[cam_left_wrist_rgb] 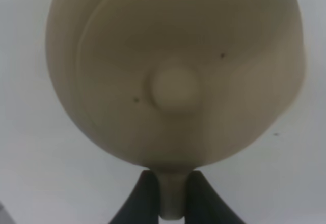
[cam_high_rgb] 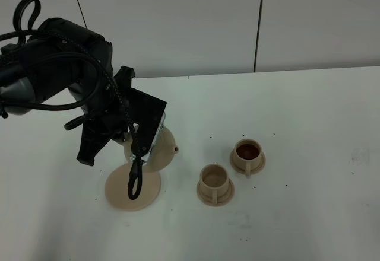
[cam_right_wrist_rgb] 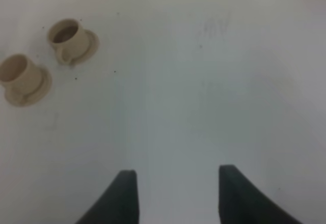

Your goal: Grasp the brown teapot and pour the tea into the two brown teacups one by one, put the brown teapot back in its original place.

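The brown teapot is held tilted over the far edge of the flat tan saucer disc, its spout towards the cups. My left gripper is shut on the loop handle, and the lid knob shows just beyond it. Right of the teapot stand the two brown teacups on their small saucers. The nearer cup looks pale inside. The farther cup holds dark tea. My right gripper hangs open over bare table, with both cups well off to one side.
The left arm and its black cable loop cover much of the teapot and part of the disc. The white table has small dark specks around the cups. A white wall runs behind it.
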